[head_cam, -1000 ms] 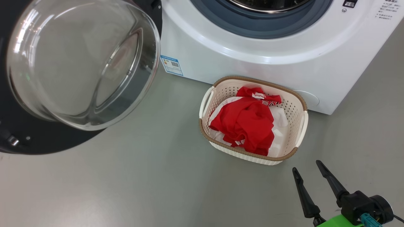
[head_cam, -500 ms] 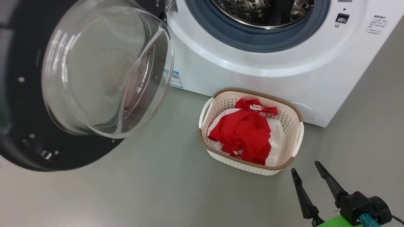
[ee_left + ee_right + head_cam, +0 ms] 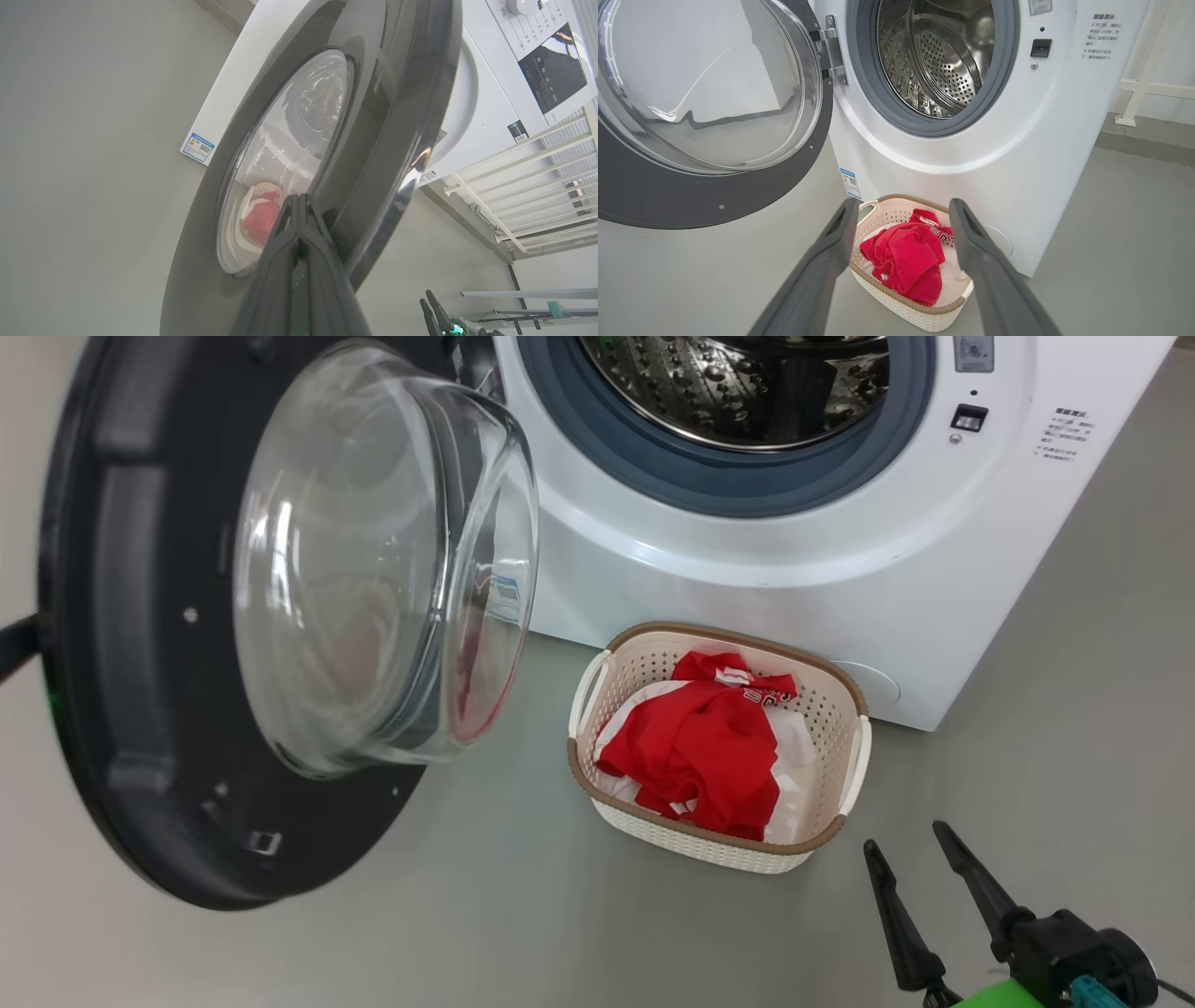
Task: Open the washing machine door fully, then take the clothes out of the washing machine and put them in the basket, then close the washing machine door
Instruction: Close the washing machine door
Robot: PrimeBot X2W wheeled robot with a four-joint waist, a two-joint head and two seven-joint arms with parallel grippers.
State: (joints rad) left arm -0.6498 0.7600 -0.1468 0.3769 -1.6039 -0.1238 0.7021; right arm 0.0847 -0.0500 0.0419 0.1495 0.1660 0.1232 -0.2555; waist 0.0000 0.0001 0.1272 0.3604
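Door swung out, clothes in the basket, my two grippers well apart.

I see the washing machine door standing open from the washing machine, its glass bowl bulging toward the basket. The red and white clothes lie heaped inside that cream basket, which stands on the grey floor just in front of the machine's lower front. My left gripper has its jaws pressed together, tips up at the door's glossy black outer face; I cannot tell whether they touch it. My right gripper hangs over the floor near the basket, jaws spread wide and empty.
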